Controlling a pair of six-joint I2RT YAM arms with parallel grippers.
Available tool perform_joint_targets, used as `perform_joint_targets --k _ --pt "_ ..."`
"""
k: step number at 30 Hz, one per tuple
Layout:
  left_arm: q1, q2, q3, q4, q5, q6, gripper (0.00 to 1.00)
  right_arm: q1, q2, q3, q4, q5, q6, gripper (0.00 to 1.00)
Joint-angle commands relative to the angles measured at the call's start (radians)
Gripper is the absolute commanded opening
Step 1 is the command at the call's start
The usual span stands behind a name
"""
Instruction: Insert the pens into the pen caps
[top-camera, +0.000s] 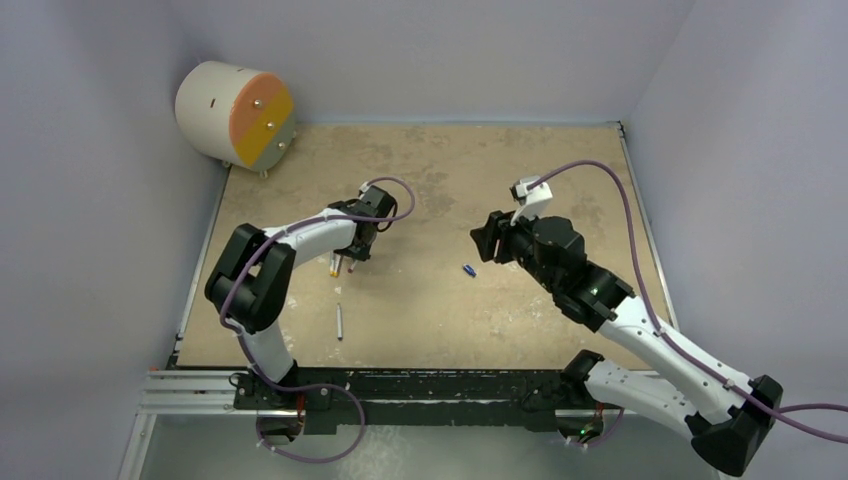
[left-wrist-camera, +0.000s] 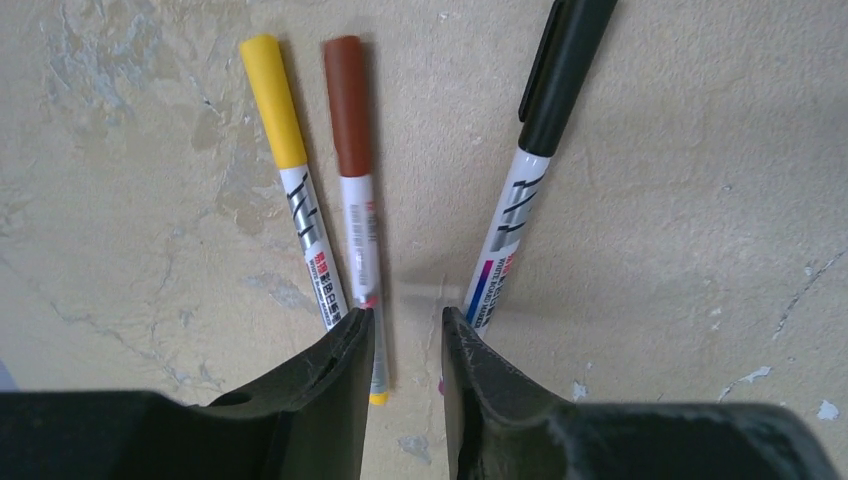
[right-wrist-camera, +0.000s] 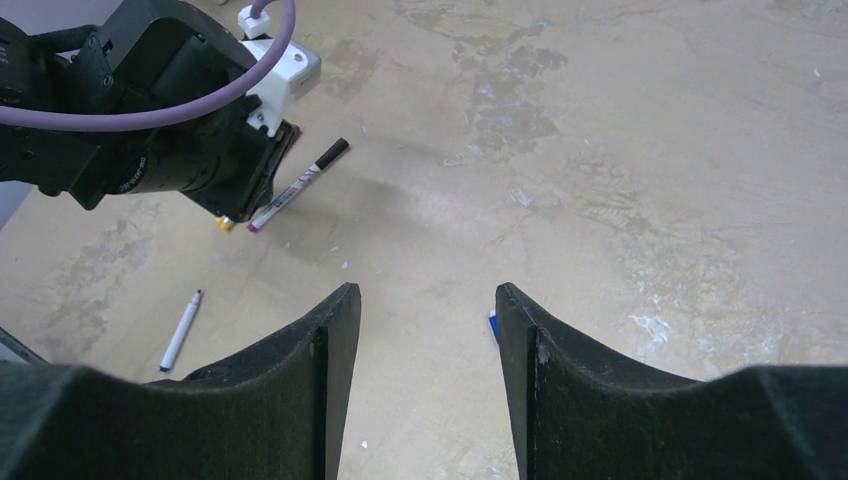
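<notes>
3 capped: yellow pen (left-wrist-camera: 301, 215), brown pen (left-wrist-camera: 356, 200), black pen (left-wrist-camera: 521, 190), before left gripper (left-wrist-camera: 405, 340), fingers slightly parted, pinching nothing. Right gripper (right-wrist-camera: 425, 320) half open, empty, near blue cap (top-camera: 468, 269).

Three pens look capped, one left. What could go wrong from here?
The left gripper hangs low with one finger right against the brown-capped pen; a careless move could drag it. The blue cap is tiny and lies close by the right gripper, so a pinch may flick it away.
</notes>
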Motion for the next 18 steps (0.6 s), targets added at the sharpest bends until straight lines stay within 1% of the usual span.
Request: perform_joint_targets --k 1,4,7,10,11,12,15,18 --pt "0.005 0.003 0.045 -0.021 -0.029 -0.016 0.3 -0.009 -0.027 -0.001 0.006 0.021 -0.018 0.55" --pt "0.005 -0.004 0.063 -0.034 -0.024 -0.022 0.31 -0.011 -0.027 -0.004 0.007 0.023 -0.021 0.55" --pt "-0.006 -0.033 0.085 -0.018 0.015 -0.041 0.29 -0.012 -0.021 -0.009 0.022 0.02 -0.023 0.55" --pt "-0.053 -0.052 0.125 0.009 0.02 -0.068 0.18 -0.014 -0.01 -0.01 0.032 0.016 -0.023 0.55" --pt "-0.073 -0.05 0.143 0.017 0.026 -0.069 0.11 -0.014 -0.007 -0.01 0.033 0.016 -0.023 0.55" --pt "-0.09 -0.044 0.159 0.033 0.041 -0.071 0.01 -0.014 -0.005 -0.01 0.034 0.018 -0.023 0.55" --pt "-0.104 -0.006 0.185 0.082 0.127 -0.072 0.0 -0.015 -0.006 -0.007 0.03 0.022 -0.022 0.55" --pt "-0.104 0.056 0.201 0.104 0.137 -0.073 0.0 -0.015 -0.016 -0.001 0.012 0.036 -0.021 0.55"
